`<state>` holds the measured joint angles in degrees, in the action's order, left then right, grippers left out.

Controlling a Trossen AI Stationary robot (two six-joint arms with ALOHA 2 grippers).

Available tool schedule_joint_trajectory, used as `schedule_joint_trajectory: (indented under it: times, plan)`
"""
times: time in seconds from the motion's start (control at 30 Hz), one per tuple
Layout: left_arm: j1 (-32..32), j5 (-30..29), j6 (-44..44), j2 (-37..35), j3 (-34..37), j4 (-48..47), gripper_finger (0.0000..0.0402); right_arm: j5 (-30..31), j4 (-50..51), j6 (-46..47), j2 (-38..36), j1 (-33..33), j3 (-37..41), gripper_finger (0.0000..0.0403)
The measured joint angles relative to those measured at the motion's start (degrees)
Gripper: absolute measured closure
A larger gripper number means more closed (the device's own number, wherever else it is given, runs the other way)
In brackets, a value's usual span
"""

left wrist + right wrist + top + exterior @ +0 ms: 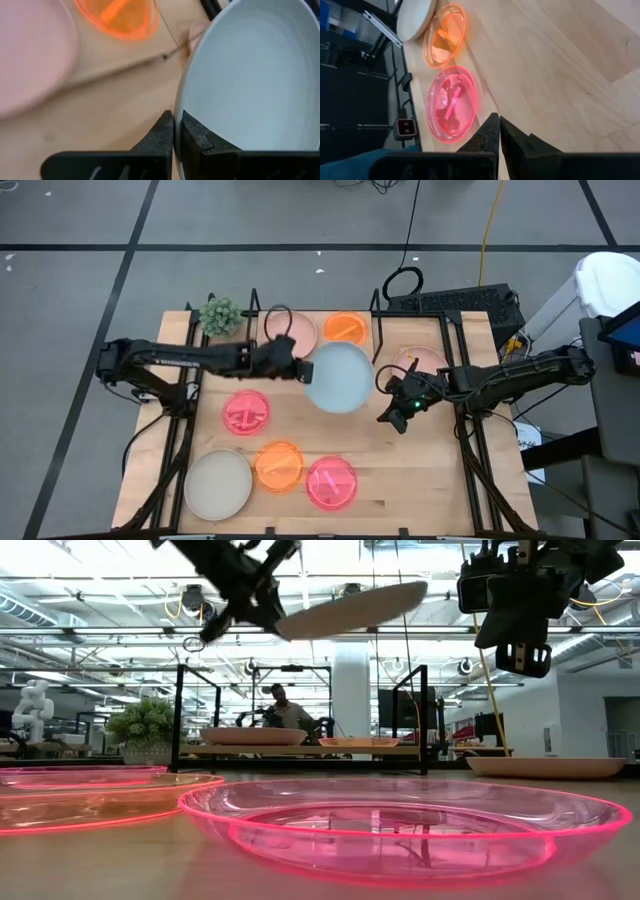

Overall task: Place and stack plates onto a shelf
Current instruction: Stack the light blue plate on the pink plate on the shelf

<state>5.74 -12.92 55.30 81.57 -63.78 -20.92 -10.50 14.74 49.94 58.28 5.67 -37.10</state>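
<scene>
Neon pink plate (405,825) nearest the low camera, flat on worktop (400,470); neon orange plate (279,464) and cream plate (218,484) alongside, second neon pink plate (246,412) farther in. Shelf (300,750) at far edge, carrying pale pink plate (291,330) and orange plate (347,328); another pale pink plate (425,363) beside it. Left gripper (176,131) raised near shelf, fingers clamped on rim of light blue plate (339,377), held tilted. Right gripper (497,131) raised over worktop centre, fingers closed, nothing held.
</scene>
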Motion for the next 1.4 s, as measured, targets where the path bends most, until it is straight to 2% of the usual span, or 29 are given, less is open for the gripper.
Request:
schedule_joint_trajectory:
  times: [0.1,0.23,0.4,0.6,1.0,1.4]
  plan:
    - [2.89,-0.05,-5.15,-0.03,-6.15,-4.38,0.0391,0.00,0.05,0.26,0.00,0.00,0.00,0.0403]
    - [7.84,-0.64,-11.14,0.10,-10.79,-9.43,0.0391,0.69,0.11,-0.27,0.00,0.00,0.00,0.0403]
    - [14.05,1.65,-18.16,0.01,-13.41,-10.97,0.0391,4.97,0.11,0.34,0.00,-0.03,0.00,0.0403]
    - [19.76,5.84,-25.86,0.01,-16.47,-11.04,0.0391,5.95,0.11,0.36,0.00,-0.04,0.00,0.0403]
    - [30.81,9.34,-45.30,0.06,-18.24,-14.89,0.0391,8.06,0.16,9.91,0.00,-0.04,0.00,0.0403]
    - [38.94,9.82,-65.19,3.40,-18.22,-16.05,0.0391,13.86,0.13,17.10,0.00,-0.04,0.00,0.0403]
